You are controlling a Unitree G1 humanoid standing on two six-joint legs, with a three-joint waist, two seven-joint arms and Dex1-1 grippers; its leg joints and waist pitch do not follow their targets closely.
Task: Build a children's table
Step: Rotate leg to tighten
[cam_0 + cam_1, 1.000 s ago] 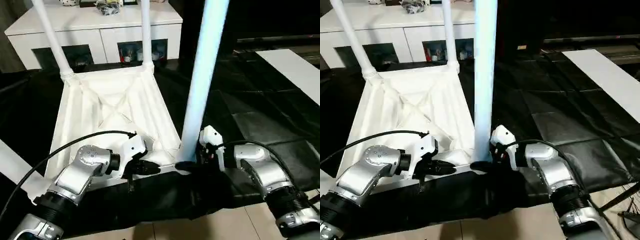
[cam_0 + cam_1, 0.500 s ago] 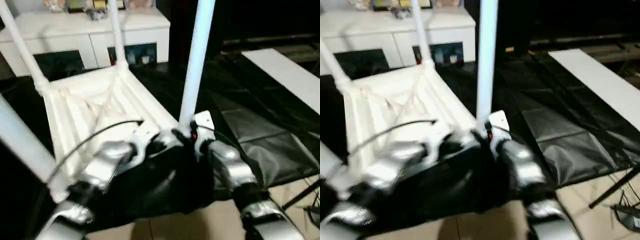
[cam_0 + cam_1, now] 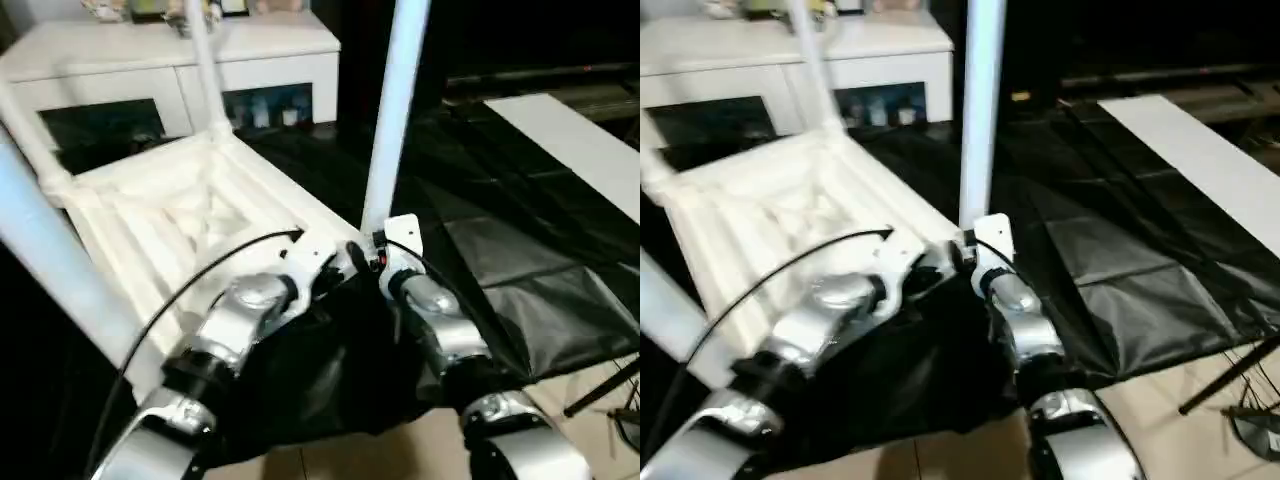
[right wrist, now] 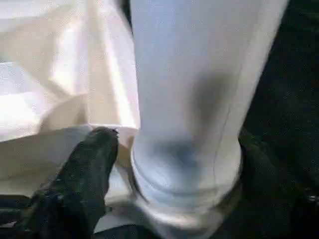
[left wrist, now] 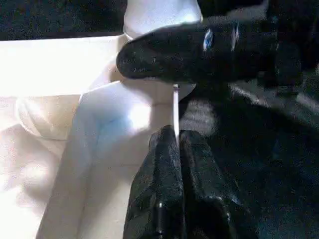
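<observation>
both forearms are silver, rounded metal segments with ribbed dark collars near the elbows. white housings cap each wrist, the right one showing a small red spot. a thin black cable loops over the left forearm. the fingers (image 5: 172, 184) are matte black.

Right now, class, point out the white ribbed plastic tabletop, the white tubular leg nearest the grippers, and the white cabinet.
white ribbed plastic tabletop (image 3: 190, 215): left eye view, ribbed underside.
white tubular leg (image 3: 392, 130): left eye view, mid-shaft.
white cabinet (image 3: 285, 72): left eye view, front panel.
</observation>
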